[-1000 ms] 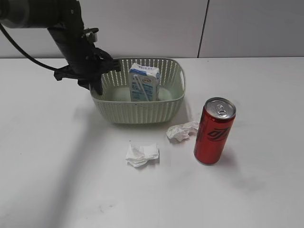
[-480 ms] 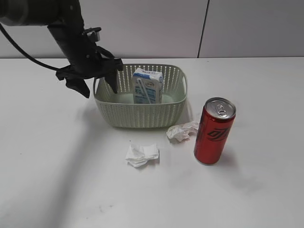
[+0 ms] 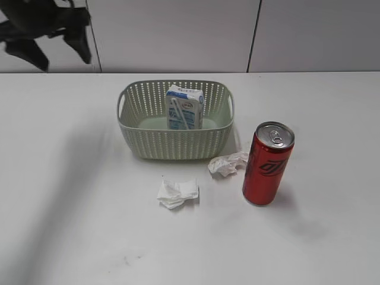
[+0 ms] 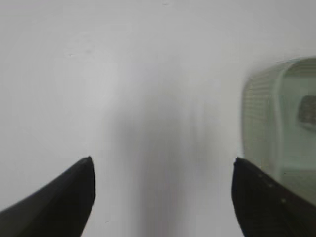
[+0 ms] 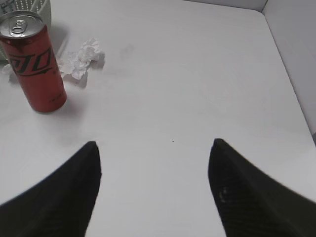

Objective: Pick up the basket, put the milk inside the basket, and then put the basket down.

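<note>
The pale green basket [image 3: 172, 142] stands on the white table at the middle, with nothing holding it. The white and blue milk [image 3: 184, 108] stands upright inside it, near the far wall. My left gripper [image 3: 59, 52] is open and empty, raised well above the table at the far left, clear of the basket. In the left wrist view it [image 4: 163, 160] is open over bare table, with the blurred basket [image 4: 276, 128] at the right edge. My right gripper [image 5: 155, 143] is open and empty over bare table; it does not show in the exterior view.
A tall red can [image 3: 268, 163] stands to the right of the basket, also seen in the right wrist view [image 5: 32, 59]. One crumpled tissue [image 3: 228, 163] lies beside the can and another [image 3: 177, 193] lies in front of the basket. A wall runs behind the table.
My left gripper let go of the basket's left rim, opened, and rose away to the upper left. The basket came to rest level on the table with the milk inside.
</note>
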